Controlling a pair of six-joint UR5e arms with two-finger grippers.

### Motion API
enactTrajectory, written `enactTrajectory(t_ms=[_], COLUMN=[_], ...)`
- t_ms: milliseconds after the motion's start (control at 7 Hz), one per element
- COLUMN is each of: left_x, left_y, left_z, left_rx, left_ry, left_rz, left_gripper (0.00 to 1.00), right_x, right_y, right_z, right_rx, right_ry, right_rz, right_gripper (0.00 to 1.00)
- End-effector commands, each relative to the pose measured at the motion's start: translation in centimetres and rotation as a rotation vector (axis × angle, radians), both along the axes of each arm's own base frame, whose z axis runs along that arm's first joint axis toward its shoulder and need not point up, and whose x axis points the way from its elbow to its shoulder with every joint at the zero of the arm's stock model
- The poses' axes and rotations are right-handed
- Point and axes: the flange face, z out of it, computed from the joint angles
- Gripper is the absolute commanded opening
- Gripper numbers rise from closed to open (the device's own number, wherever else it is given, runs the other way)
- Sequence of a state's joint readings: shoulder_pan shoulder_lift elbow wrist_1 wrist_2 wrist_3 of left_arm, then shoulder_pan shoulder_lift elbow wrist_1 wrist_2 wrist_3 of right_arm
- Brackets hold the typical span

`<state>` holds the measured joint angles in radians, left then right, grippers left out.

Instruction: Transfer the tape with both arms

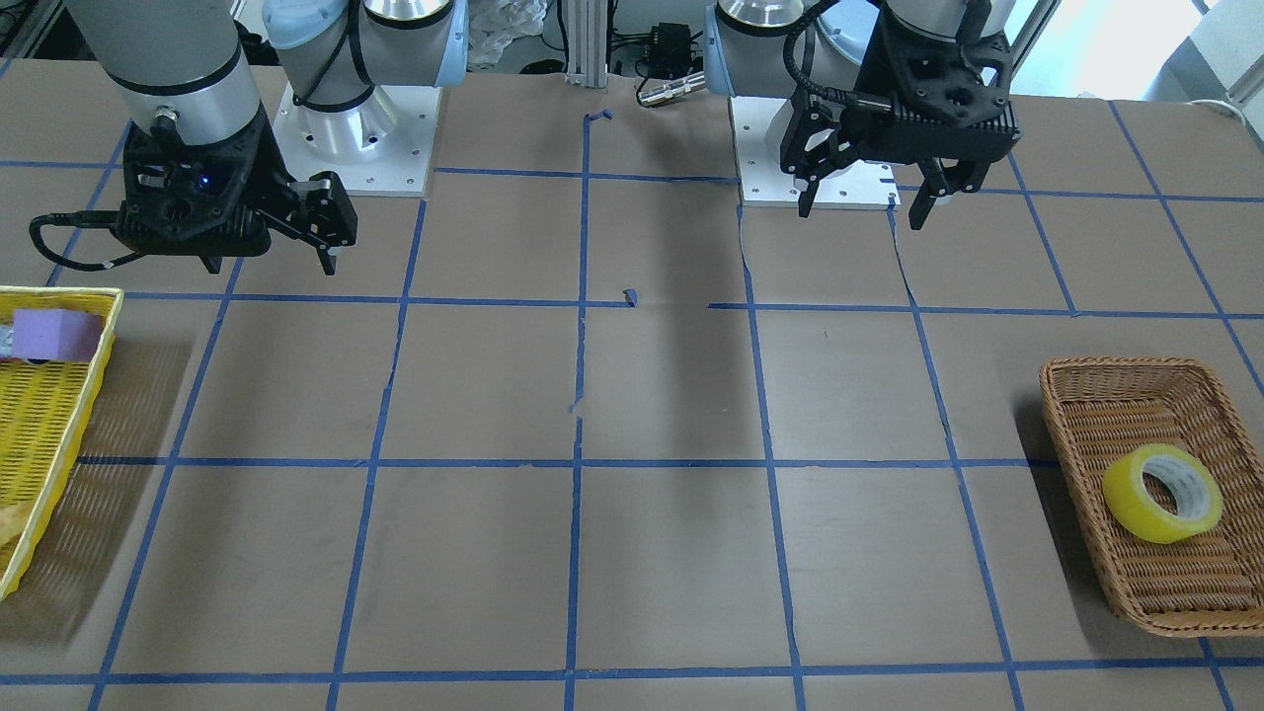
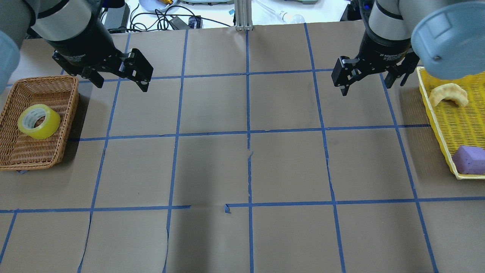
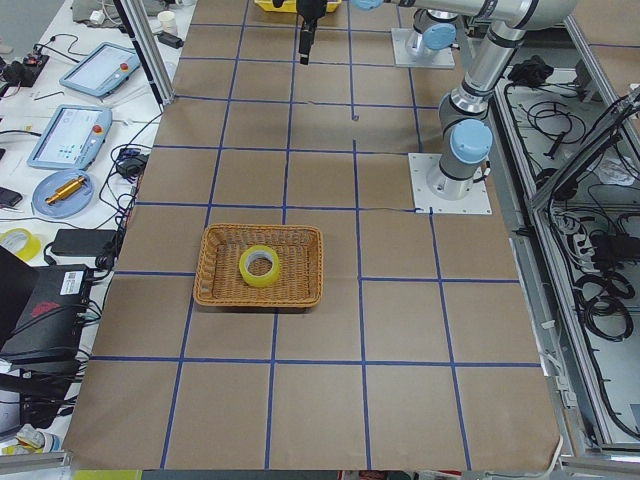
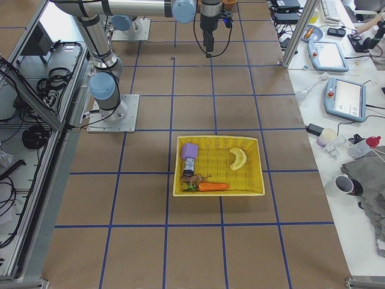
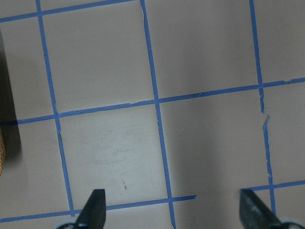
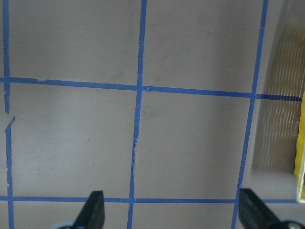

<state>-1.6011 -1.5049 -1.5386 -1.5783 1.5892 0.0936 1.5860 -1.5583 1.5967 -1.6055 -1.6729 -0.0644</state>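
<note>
The yellow tape roll [image 1: 1163, 494] with a white core lies tilted in a brown wicker basket [image 1: 1086, 370] at the table's left end. It also shows in the overhead view [image 2: 38, 121] and the left side view [image 3: 259, 265]. My left gripper [image 2: 119, 81] is open and empty, above the table behind and to the right of the basket [image 2: 22, 159]. Its wrist view shows only bare table between the fingertips [image 5: 95, 202]. My right gripper [image 2: 373, 85] is open and empty above the table, at the right. It also shows in the front view [image 1: 270, 264].
A yellow tray [image 2: 439, 125] at the table's right end holds a purple block [image 2: 470, 159], a pale curved piece [image 2: 449, 94] and a carrot [image 4: 210, 186]. Blue tape lines grid the brown table. The arm bases [image 1: 355, 148] stand at the robot's edge.
</note>
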Motion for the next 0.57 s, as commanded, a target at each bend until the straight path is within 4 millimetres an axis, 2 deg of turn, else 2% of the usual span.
enactTrajectory(t_ms=[0,429], left_x=[0.1,0.5], left_y=[0.0,0.0], left_z=[0.1,0.0], left_rx=[-0.002,0.001], left_ry=[-0.015,-0.055], left_rz=[0.007,0.011], left_gripper=[1.00,1.00], right_x=[-0.1,-0.2], right_y=[-0.1,0.4], right_z=[-0.2,-1.4], right_rx=[0.005,0.042], right_ry=[0.002,0.006], right_rz=[-0.001,-0.003], right_gripper=[1.00,1.00])
